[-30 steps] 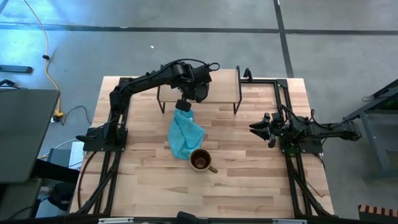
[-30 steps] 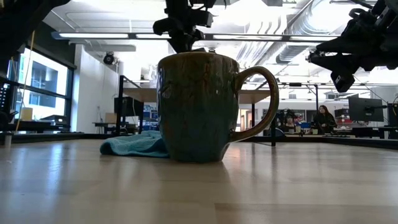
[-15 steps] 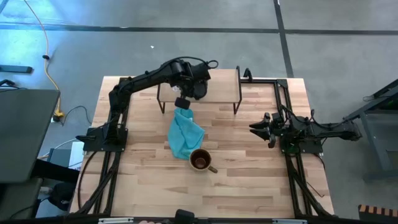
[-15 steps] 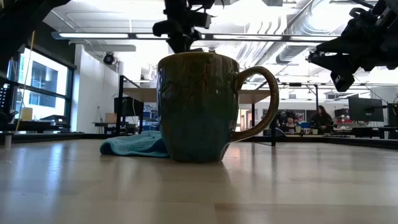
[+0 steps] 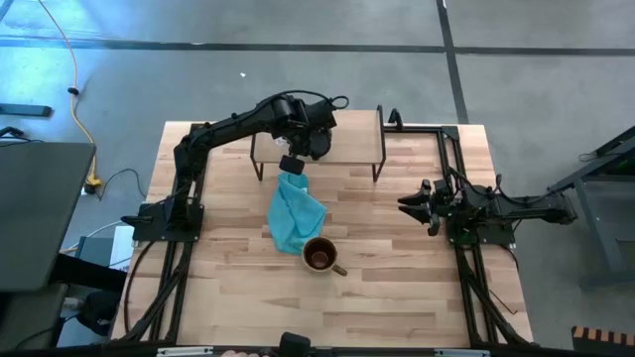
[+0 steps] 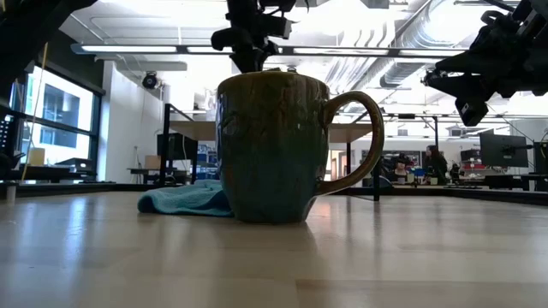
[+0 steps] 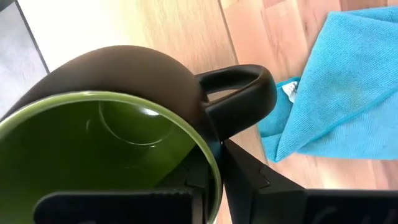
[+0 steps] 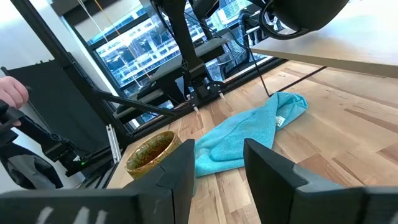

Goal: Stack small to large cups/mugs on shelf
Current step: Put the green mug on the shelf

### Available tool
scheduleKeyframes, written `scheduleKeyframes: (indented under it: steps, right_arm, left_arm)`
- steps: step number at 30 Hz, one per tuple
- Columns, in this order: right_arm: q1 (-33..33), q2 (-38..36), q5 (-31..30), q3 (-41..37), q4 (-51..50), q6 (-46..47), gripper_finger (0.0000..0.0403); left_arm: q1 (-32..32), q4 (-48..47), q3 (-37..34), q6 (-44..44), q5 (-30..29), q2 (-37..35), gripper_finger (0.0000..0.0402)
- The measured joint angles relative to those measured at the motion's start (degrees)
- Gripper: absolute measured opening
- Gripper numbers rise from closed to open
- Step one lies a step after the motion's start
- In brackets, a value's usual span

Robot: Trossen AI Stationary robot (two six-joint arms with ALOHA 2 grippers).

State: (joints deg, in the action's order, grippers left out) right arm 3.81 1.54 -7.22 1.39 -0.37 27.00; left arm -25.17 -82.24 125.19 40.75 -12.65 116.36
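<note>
place: lab/workshop | evidence: concrete floor [image 5: 298,79]; ceiling ducts [image 6: 402,60]; monitors [image 6: 501,150]; light strips [image 6: 154,49]

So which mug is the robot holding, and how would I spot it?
Find the little wooden shelf at the table's far edge. At its front, above the blue cloth, the left gripper pinches the rim of a dark mug. It's green inside, unlike the olive mug, which is brown inside.

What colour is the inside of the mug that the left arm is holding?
Green inside the dark mug; the left wrist view shows it best.
</note>
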Motion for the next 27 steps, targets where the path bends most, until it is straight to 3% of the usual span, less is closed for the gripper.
scheduleKeyframes:
  steps: [27]
  right_arm:
    - [-0.02, 0.0, 0.46, 0.0, -0.02, 0.25, 0.0128]
  left_arm:
    - [-0.31, 1.69, 0.04, 1.27, 0.4, 0.99, 0.0034]
